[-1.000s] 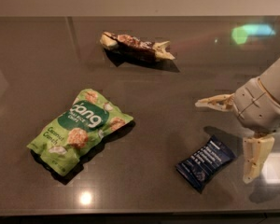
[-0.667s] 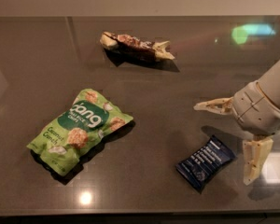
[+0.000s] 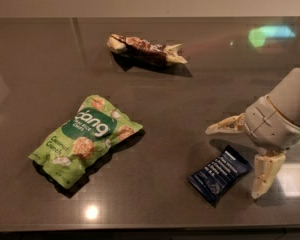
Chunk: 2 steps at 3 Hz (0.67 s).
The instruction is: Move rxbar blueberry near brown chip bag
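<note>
Far left on the table (image 3: 190, 99): one green bag (image 3: 85, 139), glossy and crinkled, roughly rectangular, lying flat and tilted with its top toward the upper right. White lettering on a dark green patch, pictures of pale chips printed around it; actual contents hidden inside the wrapper.

Further right and toward the far edge: one brown chip bag (image 3: 146, 50), long, narrow and wrinkled, dark brown in the middle with reddish patches and cream-white ends, lying flat, well apart from the green bag. Nothing of its contents showing either.

Right of centre, near the front edge: one rxbar blueberry (image 3: 220, 174), small, flat and rectangular, dark navy wrapper with lines of white text, resting on the table at a slant, well apart from the brown chip bag and separated from the green bag by bare tabletop.

Far right: one gripper (image 3: 233, 163), pale rounded plastic housing, hanging low over the rxbar blueberry. Two cream fingers (image 3: 265, 176), ridged and tapering, spread wide and pinching nothing: one reaching left above the bar's upper edge, the other pointing down just beside its right end.

Three packages in all, one of each kind. Tabletop dark, smooth and reflective
</note>
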Available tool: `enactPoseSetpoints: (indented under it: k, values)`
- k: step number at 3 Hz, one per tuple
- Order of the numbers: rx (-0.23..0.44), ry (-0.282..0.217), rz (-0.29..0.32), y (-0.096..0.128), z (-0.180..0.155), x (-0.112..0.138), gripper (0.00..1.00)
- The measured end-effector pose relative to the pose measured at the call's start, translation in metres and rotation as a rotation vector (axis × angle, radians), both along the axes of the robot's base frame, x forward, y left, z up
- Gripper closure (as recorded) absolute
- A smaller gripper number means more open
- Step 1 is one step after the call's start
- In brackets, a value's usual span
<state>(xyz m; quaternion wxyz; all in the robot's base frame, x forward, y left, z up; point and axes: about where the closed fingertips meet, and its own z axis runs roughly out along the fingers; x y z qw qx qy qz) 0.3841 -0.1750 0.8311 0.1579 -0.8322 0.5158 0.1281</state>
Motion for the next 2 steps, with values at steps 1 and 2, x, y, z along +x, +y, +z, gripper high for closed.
enactPoseSetpoints:
  k: [1,2]
  values:
    - [-0.008,0.022,0.007,-0.0001,-0.0060,-0.0019,0.39]
    - [-0.008,0.023,0.007,-0.0001,-0.0027,-0.0020,0.63]
